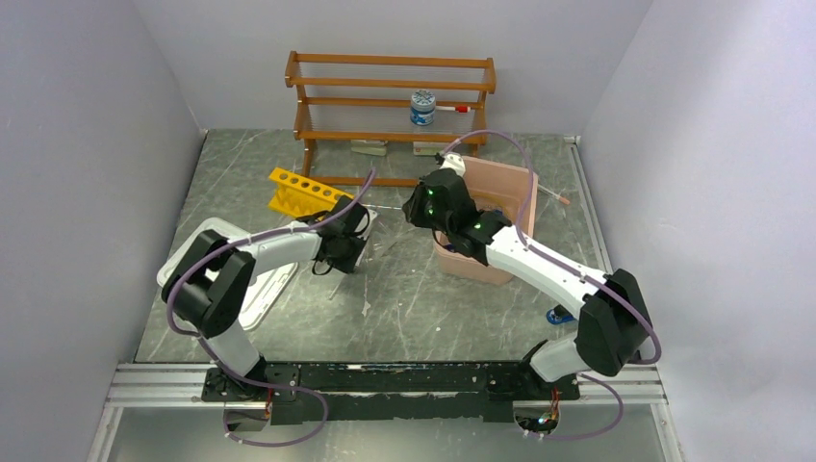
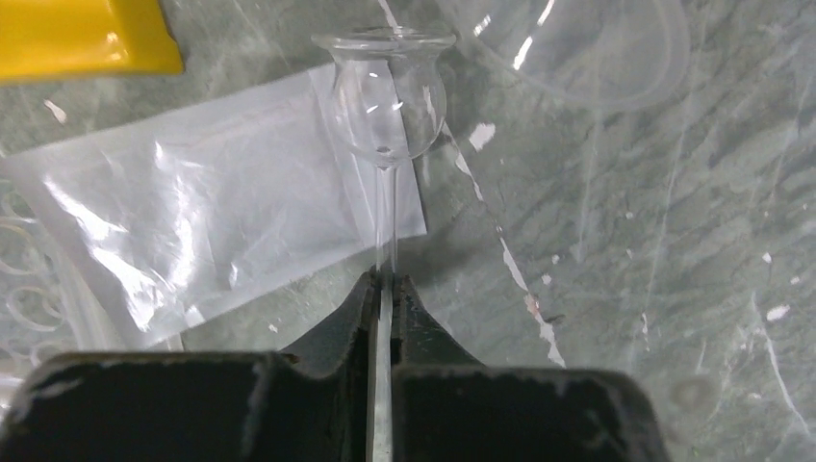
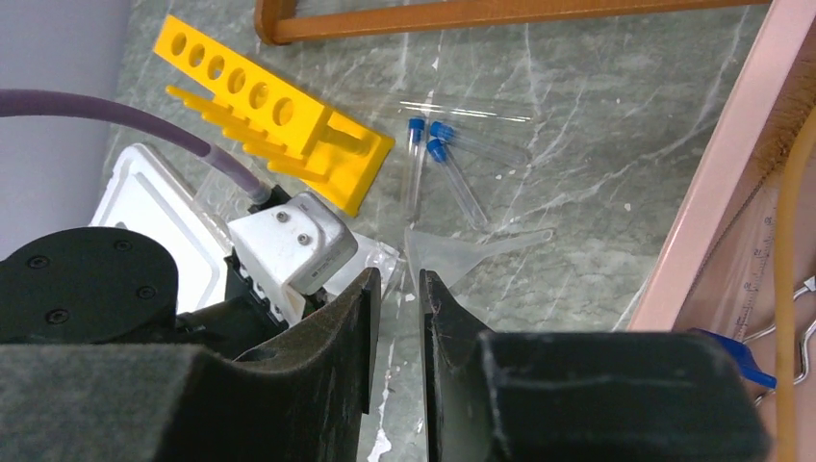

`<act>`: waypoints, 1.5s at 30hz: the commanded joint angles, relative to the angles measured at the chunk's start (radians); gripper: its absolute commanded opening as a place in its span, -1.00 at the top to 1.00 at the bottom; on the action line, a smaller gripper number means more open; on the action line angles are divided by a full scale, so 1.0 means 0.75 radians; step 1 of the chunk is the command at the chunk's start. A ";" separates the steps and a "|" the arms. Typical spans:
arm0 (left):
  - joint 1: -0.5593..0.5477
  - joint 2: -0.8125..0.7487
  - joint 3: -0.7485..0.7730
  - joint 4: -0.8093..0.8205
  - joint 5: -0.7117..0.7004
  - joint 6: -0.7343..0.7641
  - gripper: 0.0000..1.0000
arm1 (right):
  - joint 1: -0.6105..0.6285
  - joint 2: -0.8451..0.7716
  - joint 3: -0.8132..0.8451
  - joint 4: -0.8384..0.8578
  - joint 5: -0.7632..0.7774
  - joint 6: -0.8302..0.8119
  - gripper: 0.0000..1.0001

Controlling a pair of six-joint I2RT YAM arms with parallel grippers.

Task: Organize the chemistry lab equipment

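My left gripper is shut on the thin stem of a clear glass bulb tube, held just above the table over a clear plastic bag. The yellow test-tube rack lies tipped beside it and shows in the right wrist view. Three blue-capped tubes and a clear funnel lie on the table. My right gripper is slightly open and empty, hovering next to the left gripper. A tan hose and a blue clamp lie in the pink bin.
A wooden shelf stands at the back with a white-lidded jar on it. A white tray lies under the left arm. A small blue object lies by the right arm's base. Grey walls close both sides.
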 commanded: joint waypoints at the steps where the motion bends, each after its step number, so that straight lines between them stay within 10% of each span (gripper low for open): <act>1: -0.014 -0.099 0.058 -0.106 0.111 0.008 0.90 | 0.000 -0.075 -0.050 0.089 -0.010 -0.015 0.50; 18: -0.013 -0.484 0.157 0.151 0.307 -0.301 0.90 | -0.027 -0.167 -0.147 0.358 -0.329 0.050 -0.07; 30: -0.012 -0.470 0.196 0.273 0.416 -0.421 0.90 | -0.054 -0.040 -0.059 0.368 -0.458 0.146 -0.03; 45: -0.011 -0.483 0.202 0.301 0.414 -0.427 0.75 | -0.100 0.031 -0.013 0.372 -0.555 0.184 0.96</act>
